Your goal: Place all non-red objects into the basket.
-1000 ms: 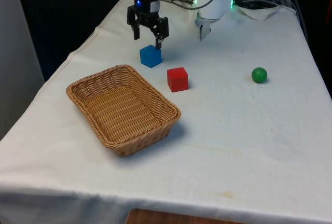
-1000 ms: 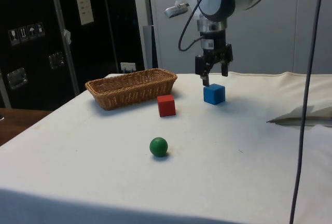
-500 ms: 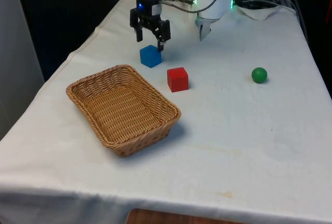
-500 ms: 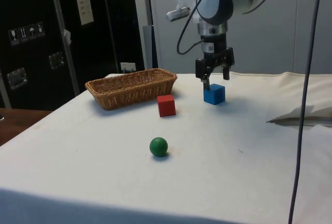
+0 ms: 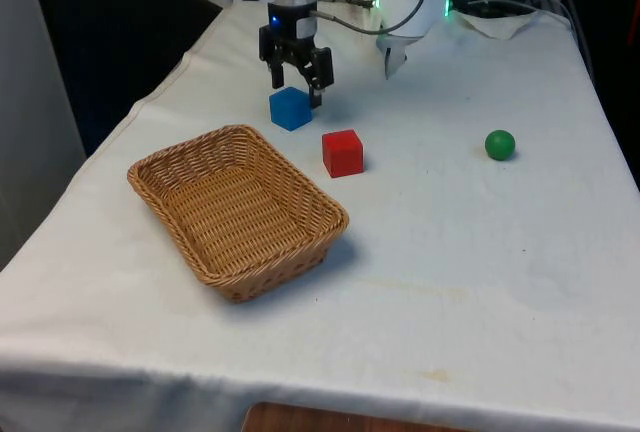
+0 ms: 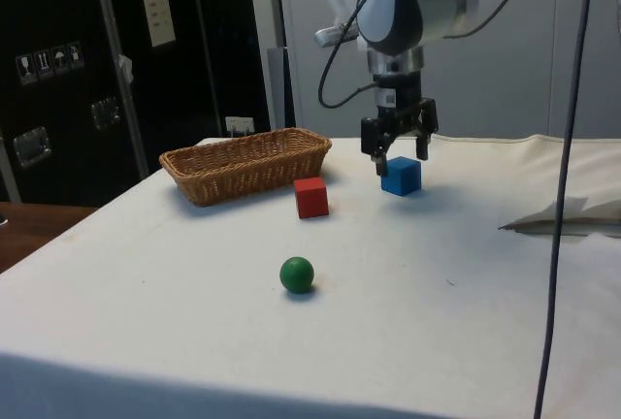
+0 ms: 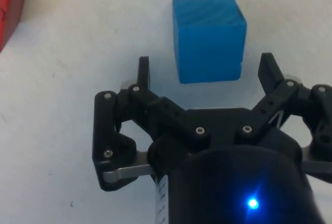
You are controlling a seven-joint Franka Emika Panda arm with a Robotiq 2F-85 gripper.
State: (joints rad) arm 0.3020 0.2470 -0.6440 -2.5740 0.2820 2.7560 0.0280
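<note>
Pincer spread wide above the blue cube

Front view: black two-finger pincer [image 5: 297, 76] hovers over the blue cube [image 5: 290, 108], beside the woven wicker basket [image 5: 300, 248] on the bench. Side view: red cube [image 6: 311, 197] and green ball [image 6: 297, 274] sit apart. Wrist view: fingers [image 7: 143, 71] straddle the cube, not touching.

Basket [image 5: 236, 210] nearest in front view; two cubes [image 5: 291, 108] [image 5: 343, 152] behind; ball [image 5: 500, 144] far to front view's right.

You had even, bright room light on the white cloth [image 5: 470, 242], soft short shadows under the basket [image 5: 238, 210], black curtains dark behind, no glare, wrist view crisp.
</note>
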